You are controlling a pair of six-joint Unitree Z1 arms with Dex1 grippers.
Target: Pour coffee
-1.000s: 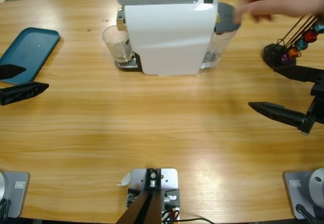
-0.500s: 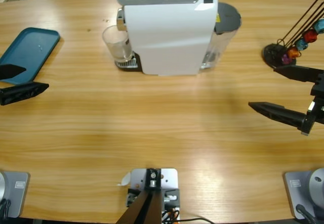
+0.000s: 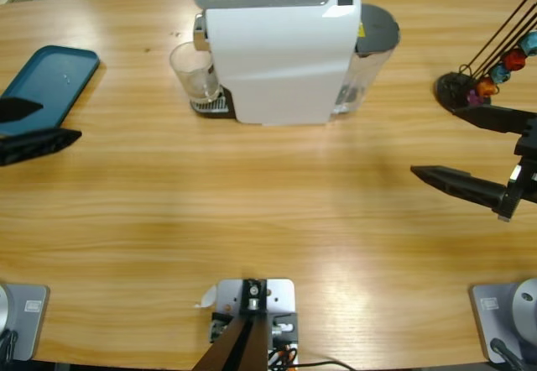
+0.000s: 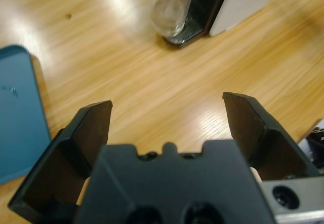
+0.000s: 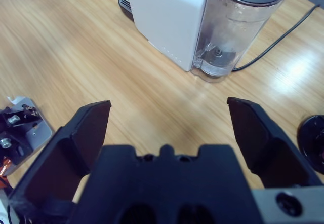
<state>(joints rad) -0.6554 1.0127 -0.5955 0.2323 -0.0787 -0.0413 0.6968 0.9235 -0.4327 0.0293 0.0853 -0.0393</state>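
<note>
Two grippers, both spread wide and holding nothing. The left gripper (image 3: 29, 128) sits at the table's left edge, partly over a teal tray (image 3: 50, 81); in its wrist view the gripper (image 4: 167, 120) faces a clear glass (image 4: 169, 6) some way ahead. The right gripper (image 3: 470, 153) hangs at the right edge beside a black capsule stand (image 3: 470, 90) hung with coloured capsules, and in its wrist view that gripper (image 5: 169, 122) faces the machine's clear water tank (image 5: 230, 31). At the far middle of the wooden table (image 3: 252, 211) stands a white coffee machine (image 3: 277, 52), with the glass (image 3: 191, 73) on its drip grate under the spout, well apart from both grippers. The glass is likely light, rigid, smooth, slippery and breakable; a gentle grip across its side wall, low enough to stay steady, looks safest. No brand or readable writing shows; only a small yellow label on the machine's right side, too small to read.
</note>
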